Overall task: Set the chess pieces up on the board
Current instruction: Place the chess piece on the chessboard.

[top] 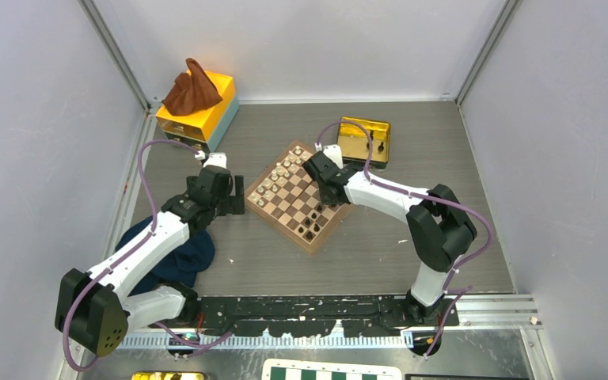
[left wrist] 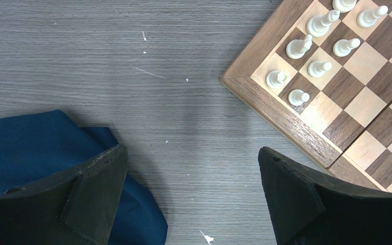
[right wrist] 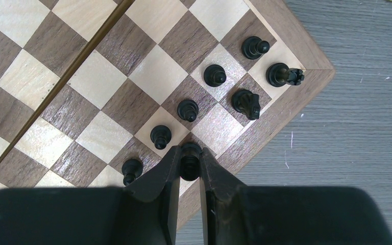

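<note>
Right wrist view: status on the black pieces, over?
Right end effector shut on black piece, back row, one empty square from knight. Left end effector open, empty, off the board. Nearest pawn close alongside; nothing blocking.

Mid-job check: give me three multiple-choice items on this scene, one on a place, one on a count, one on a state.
1. The left end effector is: A) over the table beside the board; B) over the board's middle; C) holding a piece.
2. Black pieces standing free in the right wrist view: A) three; B) seven; C) twelve.
3. The right end effector is: A) wide open; B) shut on a black piece; C) out of view.
Key: 1A, tabletop lies below it; 2B, seven stand apart from the held one; 3B, it pinches one piece.
</note>
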`<state>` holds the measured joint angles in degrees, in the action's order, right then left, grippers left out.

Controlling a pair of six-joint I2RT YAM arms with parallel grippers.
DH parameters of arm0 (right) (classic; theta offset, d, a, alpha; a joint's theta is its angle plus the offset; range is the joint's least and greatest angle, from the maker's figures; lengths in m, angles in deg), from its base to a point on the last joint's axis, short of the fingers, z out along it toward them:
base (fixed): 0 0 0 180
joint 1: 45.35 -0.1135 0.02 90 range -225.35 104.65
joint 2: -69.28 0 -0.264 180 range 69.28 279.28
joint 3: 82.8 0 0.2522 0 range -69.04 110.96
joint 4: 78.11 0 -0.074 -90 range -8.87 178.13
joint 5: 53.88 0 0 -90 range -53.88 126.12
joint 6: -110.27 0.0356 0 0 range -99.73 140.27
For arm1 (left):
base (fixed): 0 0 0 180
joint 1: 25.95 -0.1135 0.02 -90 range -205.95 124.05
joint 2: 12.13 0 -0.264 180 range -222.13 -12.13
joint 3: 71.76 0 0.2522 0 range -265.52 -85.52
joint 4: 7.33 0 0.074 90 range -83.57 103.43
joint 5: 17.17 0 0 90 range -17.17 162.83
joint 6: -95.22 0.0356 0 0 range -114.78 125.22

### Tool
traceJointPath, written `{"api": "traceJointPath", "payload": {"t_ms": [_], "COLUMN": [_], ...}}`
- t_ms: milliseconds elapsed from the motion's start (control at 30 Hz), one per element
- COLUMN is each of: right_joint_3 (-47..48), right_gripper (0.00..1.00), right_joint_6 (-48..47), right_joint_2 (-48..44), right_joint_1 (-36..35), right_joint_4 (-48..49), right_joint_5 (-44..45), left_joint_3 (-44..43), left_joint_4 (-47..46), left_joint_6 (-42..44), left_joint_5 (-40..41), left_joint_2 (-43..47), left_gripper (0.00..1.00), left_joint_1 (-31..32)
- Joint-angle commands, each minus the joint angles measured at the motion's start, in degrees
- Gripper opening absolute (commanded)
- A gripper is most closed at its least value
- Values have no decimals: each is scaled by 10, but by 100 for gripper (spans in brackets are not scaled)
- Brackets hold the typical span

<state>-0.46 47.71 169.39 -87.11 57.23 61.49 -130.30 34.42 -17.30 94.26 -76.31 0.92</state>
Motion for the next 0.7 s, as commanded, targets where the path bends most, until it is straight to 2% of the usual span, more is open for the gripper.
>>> {"api": "traceJointPath", "payload": {"t_ms": [0,667], "right_joint_3": [-16,-32], "right_gripper": [1,1], "right_joint_6": [21,35], "right_joint_2": [-7,-24], "right_joint_1": [0,1], "right_joint_4": [3,-5], "right_joint_5": [-16,-22], "left_joint_3": [-22,-22], "left_joint_4": [-10,-9], "left_joint_6": [-5,-7], "left_joint_5": [3,2], "left_joint_2": [2,5], "left_gripper": [100,100], "left_joint_1": [-2,-2]}}
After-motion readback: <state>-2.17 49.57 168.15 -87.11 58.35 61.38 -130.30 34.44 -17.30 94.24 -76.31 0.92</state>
